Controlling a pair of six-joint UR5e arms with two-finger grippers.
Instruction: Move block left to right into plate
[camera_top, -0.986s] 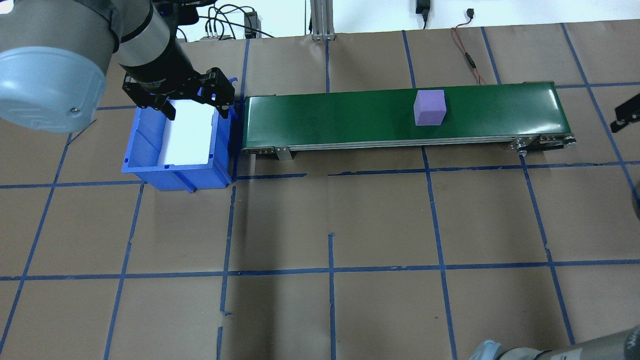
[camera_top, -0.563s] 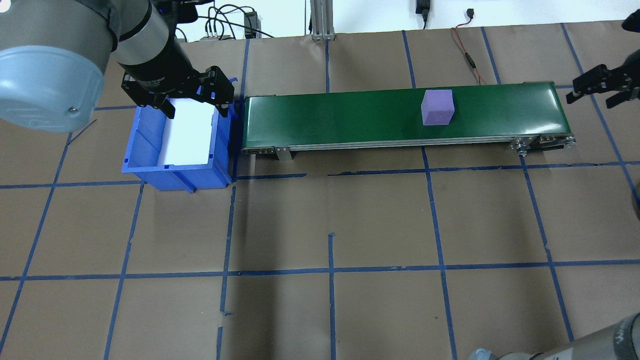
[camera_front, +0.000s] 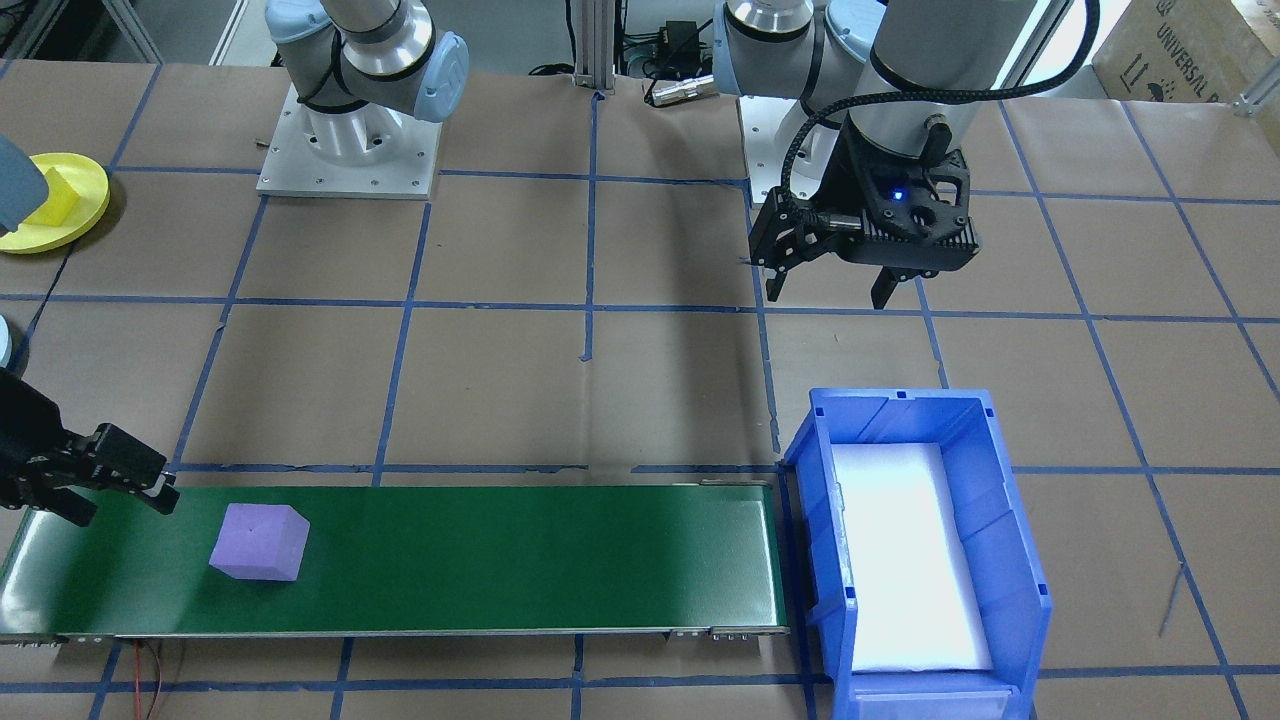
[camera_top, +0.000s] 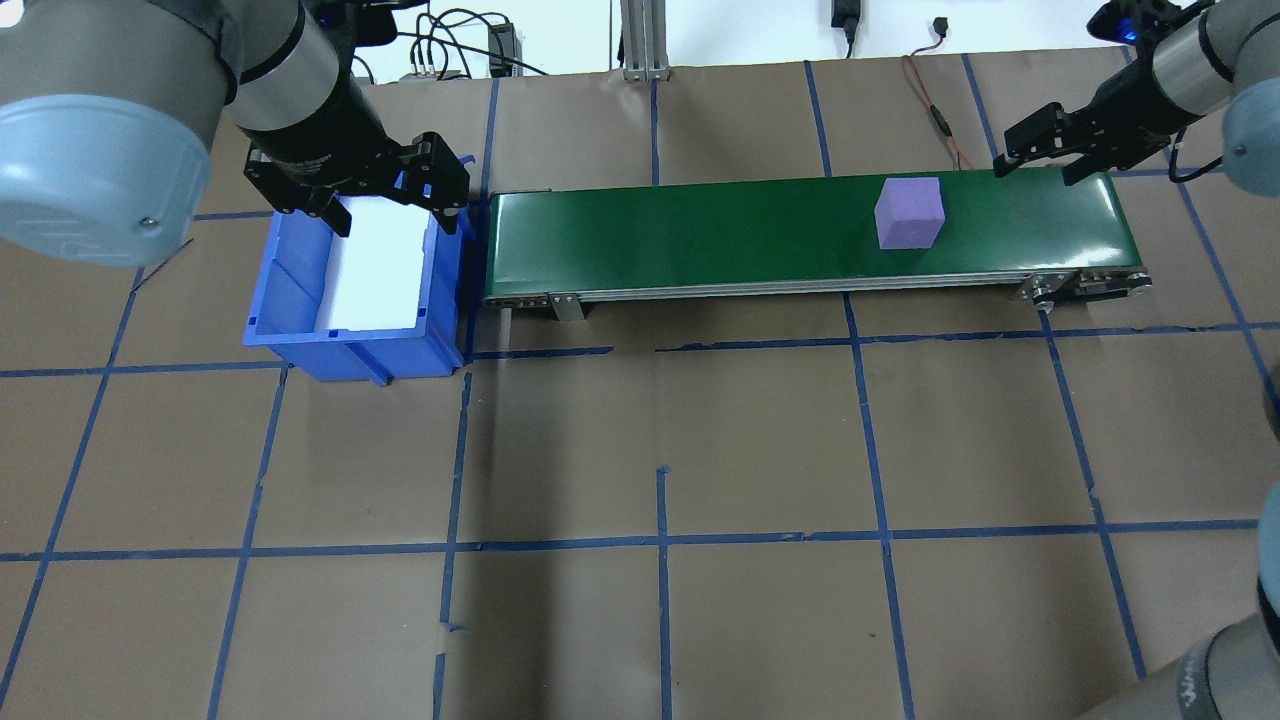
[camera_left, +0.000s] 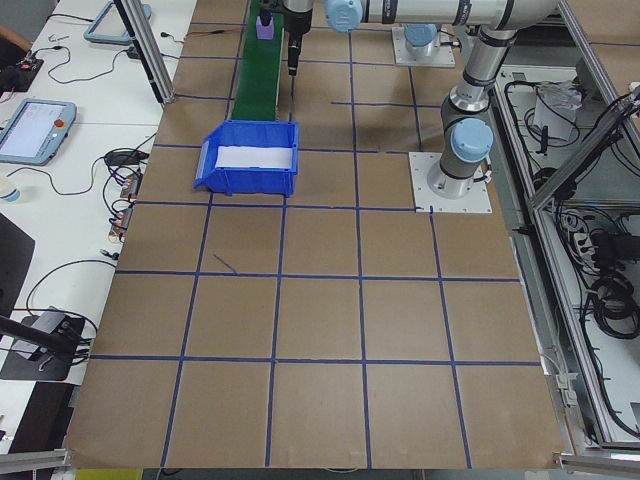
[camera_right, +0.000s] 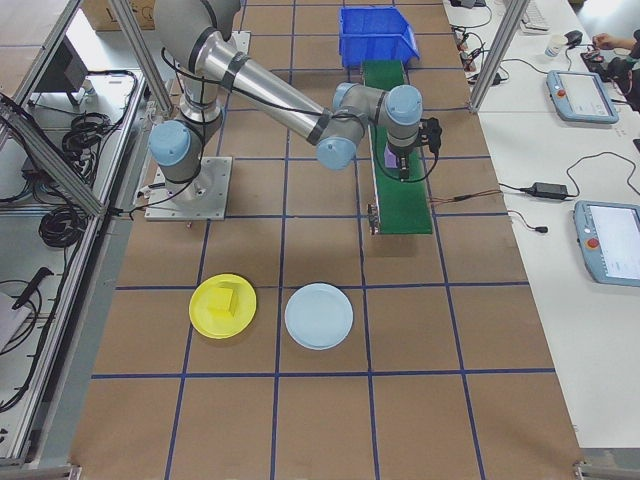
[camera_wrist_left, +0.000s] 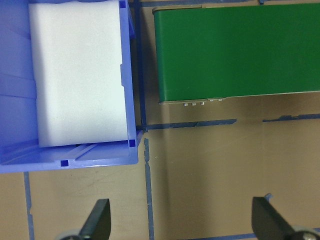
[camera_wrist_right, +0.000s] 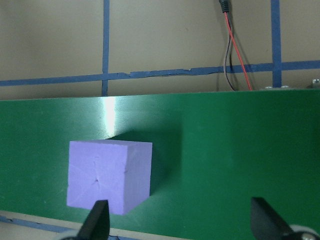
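Right gripper (camera_top: 1035, 160) arrived; block (camera_top: 909, 213) beside open jaws.

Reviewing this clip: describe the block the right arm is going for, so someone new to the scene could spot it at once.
Find the long green conveyor belt running across the far side of the table from the blue bin. Toward the belt's end away from the bin, near the open right gripper, sits the purple block. It is the only thing on the belt; the other block, yellow, lies in the yellow plate.

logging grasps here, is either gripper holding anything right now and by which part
Nothing is held. The right gripper is open above the far end of the green conveyor belt, near the purple foam cube. The left gripper is open and empty.
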